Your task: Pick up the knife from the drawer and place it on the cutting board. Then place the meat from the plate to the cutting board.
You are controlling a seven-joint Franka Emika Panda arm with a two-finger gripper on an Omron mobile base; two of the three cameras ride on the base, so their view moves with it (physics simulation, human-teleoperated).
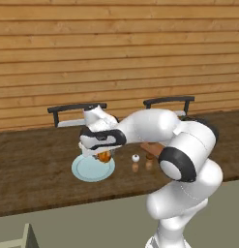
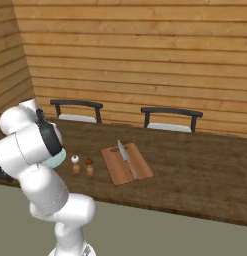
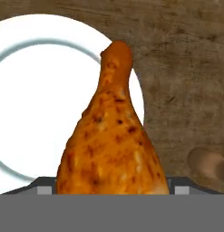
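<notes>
On the left of the left base view, a pale blue plate (image 1: 92,169) lies flat on the dark wooden table (image 1: 34,164). The gripper (image 1: 102,156) hangs just over the plate's right part, and the meat (image 1: 105,156), a glossy orange-brown drumstick, sits right under the hand, between the fingers. In the hand view the meat (image 3: 111,136) rises large from between the two dark fingertips (image 3: 43,186), its narrow end pointing away over the plate (image 3: 36,104). The jaws stand wide on either side of the meat; whether they press it or only flank it cannot be told, nor whether the meat is lifted clear of the plate.

Right of the plate stand two small shakers (image 1: 135,162), one white-topped, one brown-topped, close together. Further right, in the right base view, the reddish-brown cutting board (image 2: 127,163) lies flat on the table, well apart from the plate. The knife (image 2: 127,158) rests on the board, lying along its length, blade toward the wall.

Two dark chairs (image 2: 170,119) stand behind the table against the wood-plank wall. No writing or labels can be read on anything.
</notes>
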